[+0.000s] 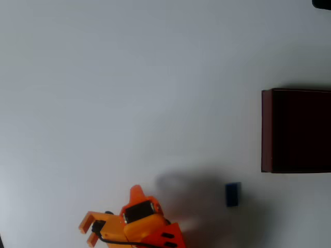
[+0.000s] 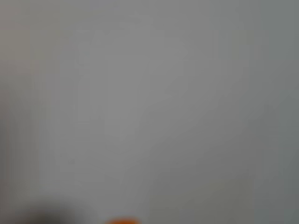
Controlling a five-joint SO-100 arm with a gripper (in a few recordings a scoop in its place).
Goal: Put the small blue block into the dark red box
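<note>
Small blue block [image 1: 232, 194] lies just beside dark red box [image 1: 266, 129], tool [image 1: 136, 194] seemingly apart

Overhead view: block [image 1: 232, 194] on desk [image 1: 129, 93], just below-left of box [image 1: 267, 130]; arm [image 1: 135, 223] well left of block.

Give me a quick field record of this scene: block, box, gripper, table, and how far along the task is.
block: small blue block on the table, outside the box
box: dark red box at the right edge of the overhead view
gripper: orange gripper at the bottom edge, left of the block, holding nothing
table: plain white table
progress: block not yet picked up
</note>
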